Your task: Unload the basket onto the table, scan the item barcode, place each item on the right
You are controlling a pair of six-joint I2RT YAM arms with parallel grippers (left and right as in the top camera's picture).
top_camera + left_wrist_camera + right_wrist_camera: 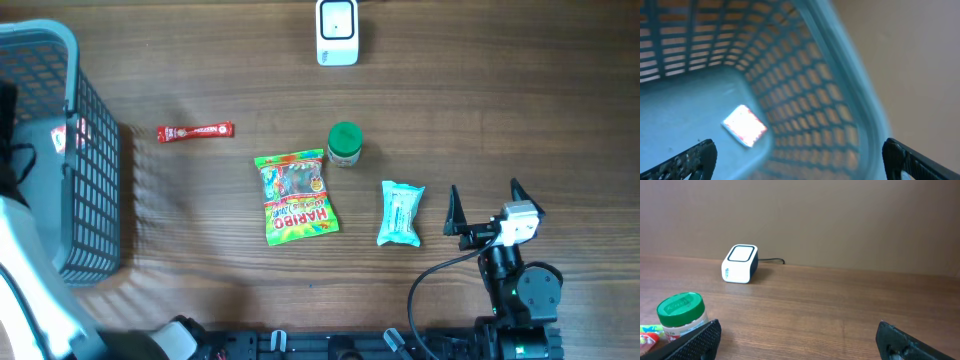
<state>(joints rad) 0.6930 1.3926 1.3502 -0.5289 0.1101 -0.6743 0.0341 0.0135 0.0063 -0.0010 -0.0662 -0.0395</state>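
Note:
In the left wrist view my left gripper [799, 161] hangs open above the blue basket [850, 95], with nothing between its fingers. A small pale packet [744, 125] lies on the basket floor just ahead of it. The white barcode scanner [337, 31] stands at the far middle of the table, also seen as scanner [740, 263] in the right wrist view. My right gripper [485, 198] rests open and empty near the front right, beside a light blue packet [401, 213].
The basket [95, 190] fills the left side of the table. A red stick sachet [195, 131], a Haribo bag [295, 197] and a green-lidded jar [345, 144] lie in the middle. The jar [681, 315] sits left of my right gripper [797, 341].

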